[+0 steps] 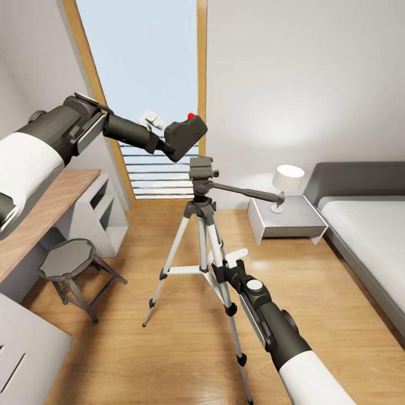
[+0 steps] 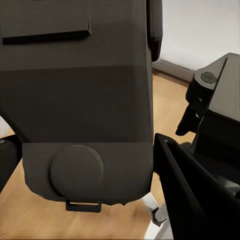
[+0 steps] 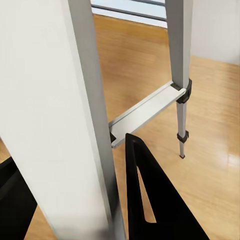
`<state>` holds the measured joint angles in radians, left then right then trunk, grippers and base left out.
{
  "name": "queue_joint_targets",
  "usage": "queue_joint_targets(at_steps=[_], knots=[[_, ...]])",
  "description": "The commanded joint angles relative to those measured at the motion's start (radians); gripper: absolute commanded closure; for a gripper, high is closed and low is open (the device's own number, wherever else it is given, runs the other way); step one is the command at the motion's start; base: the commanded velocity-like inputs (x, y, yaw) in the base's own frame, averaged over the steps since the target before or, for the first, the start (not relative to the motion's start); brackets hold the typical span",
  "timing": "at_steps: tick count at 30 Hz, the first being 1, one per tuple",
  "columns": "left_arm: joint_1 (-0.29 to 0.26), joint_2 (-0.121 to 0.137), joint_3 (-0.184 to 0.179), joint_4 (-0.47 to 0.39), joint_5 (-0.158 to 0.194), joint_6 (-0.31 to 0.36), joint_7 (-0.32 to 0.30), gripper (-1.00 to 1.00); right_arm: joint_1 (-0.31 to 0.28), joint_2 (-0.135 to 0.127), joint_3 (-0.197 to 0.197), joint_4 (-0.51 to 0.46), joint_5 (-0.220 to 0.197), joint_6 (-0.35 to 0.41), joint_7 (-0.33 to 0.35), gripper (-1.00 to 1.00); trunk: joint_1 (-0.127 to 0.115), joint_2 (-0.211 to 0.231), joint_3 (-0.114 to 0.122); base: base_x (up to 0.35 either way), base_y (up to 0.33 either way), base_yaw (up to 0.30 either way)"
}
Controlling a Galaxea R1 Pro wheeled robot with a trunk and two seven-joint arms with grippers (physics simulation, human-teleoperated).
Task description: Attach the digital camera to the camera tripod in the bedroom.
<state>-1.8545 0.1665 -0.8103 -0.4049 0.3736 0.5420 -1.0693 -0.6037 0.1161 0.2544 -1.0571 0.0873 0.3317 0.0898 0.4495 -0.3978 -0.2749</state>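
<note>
We find the left gripper closed around the digital camera, held tilted just above and left of the camera tripod head. The right gripper straddles a tripod leg; whether it clamps, we cannot tell. We judge that a tilted descent risks missing the mount, and a nudged leg could topple the stand.

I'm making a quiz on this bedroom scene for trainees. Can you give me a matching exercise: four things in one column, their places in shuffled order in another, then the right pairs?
Things:
1. camera
2. tripod
3. stool
4. lamp

Places:
A. on the nightstand beside the bed
B. held in the left tool, above the tripod head
C. on the floor in front of the desk
D. mid-floor, one leg between the right tool's fingers

Pairs: 1-B, 2-D, 3-C, 4-A
</note>
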Motion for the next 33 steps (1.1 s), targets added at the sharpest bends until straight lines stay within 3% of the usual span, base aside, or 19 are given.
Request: queue_joint_targets(at_steps=[1, 13, 14, 19, 25, 33], knots=[[-0.002, 0.001, -0.006, -0.003, 0.005, 0.005, -0.004, 1.00, -0.001, 0.001, -0.001, -0.002, 0.008, 0.006, 0.005, 1.00, 0.001, -0.002, -0.002, 0.000, 0.000, 0.000], [-0.002, -0.010, -0.004, 0.003, -0.012, 0.010, -0.134, 1.00, -0.001, 0.000, 0.000, -0.002, 0.009, 0.006, 0.005, 1.00, 0.001, -0.002, -0.002, 0.000, 0.000, 0.000], [-0.029, -0.047, -0.004, -0.017, -0.066, 0.012, -0.170, 1.00, -0.001, 0.000, 0.000, -0.001, 0.008, 0.006, 0.004, 1.00, 0.001, -0.002, -0.002, 0.000, 0.000, 0.000], [-0.045, -0.049, -0.004, -0.022, -0.119, 0.013, -0.197, 1.00, -0.001, 0.001, 0.000, -0.001, 0.008, 0.006, 0.001, 1.00, 0.001, -0.002, -0.002, 0.000, 0.000, 0.000], [-0.053, -0.047, -0.004, -0.040, -0.160, 0.014, -0.226, 1.00, -0.001, 0.002, 0.000, -0.001, 0.008, 0.006, -0.001, 1.00, 0.001, -0.002, -0.002, 0.000, 0.000, 0.000], [-0.073, -0.024, -0.002, -0.091, -0.179, 0.044, -0.234, 1.00, -0.001, 0.002, 0.000, -0.001, 0.008, 0.006, -0.002, 1.00, 0.001, -0.002, -0.002, 0.000, 0.000, 0.000]])
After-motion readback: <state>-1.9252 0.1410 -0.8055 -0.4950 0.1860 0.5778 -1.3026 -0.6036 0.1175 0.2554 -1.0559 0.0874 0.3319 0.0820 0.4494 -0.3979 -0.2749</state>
